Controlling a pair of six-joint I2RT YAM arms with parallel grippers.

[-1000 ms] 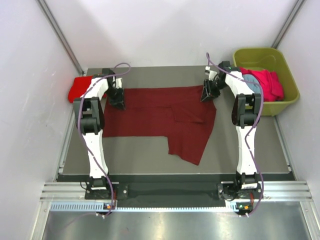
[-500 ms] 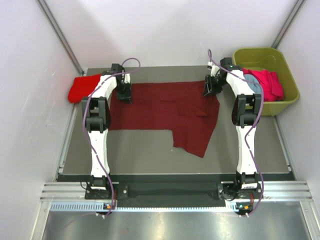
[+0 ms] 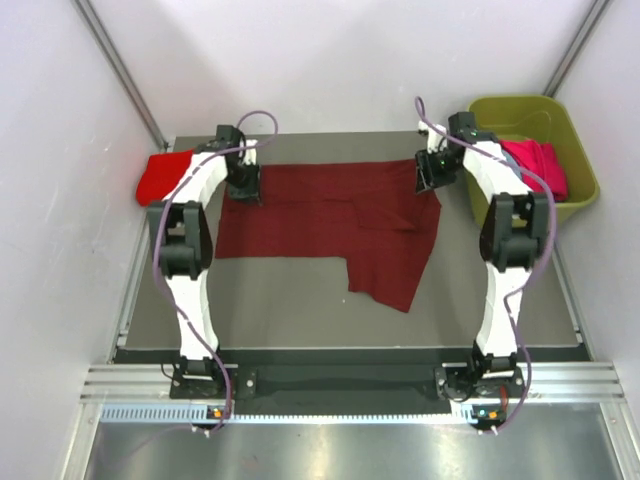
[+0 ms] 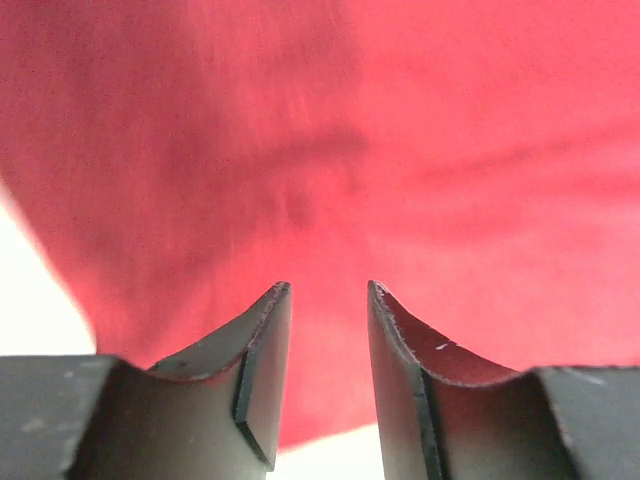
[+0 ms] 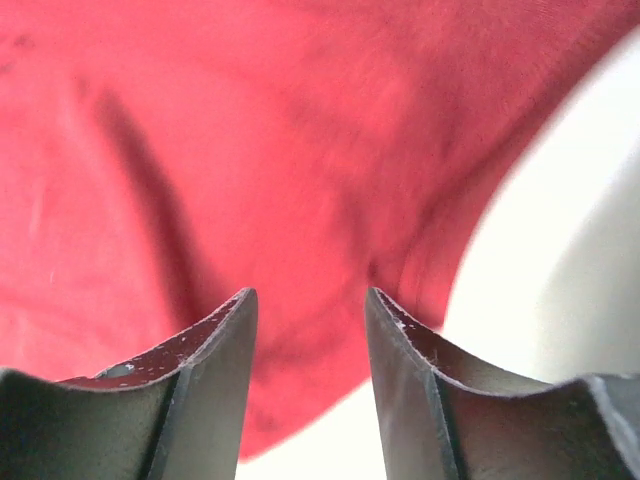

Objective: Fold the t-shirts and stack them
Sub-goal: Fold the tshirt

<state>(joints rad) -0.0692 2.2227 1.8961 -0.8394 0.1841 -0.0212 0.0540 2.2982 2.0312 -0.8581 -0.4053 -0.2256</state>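
The maroon shirt (image 3: 320,220) lies spread flat on the table (image 3: 280,295), toward the far side. A narrower flap reaches toward the near right.

The left gripper (image 3: 243,188) is over the shirt's far left corner. In the left wrist view its fingers (image 4: 262,350) stand a little apart, with cloth showing flat in the gap and beyond. Nothing is pinched between them.

The right gripper (image 3: 428,180) is over the far right corner. Its fingers (image 5: 215,370) are likewise parted, slightly wider, above the cloth's edge, and hold nothing.

A red shirt (image 3: 160,177) lies folded at the table's far left edge, just left of the left arm. At the far right stands a green tub (image 3: 515,102) with a pink shirt (image 3: 540,165) heaped inside, beside the right arm.
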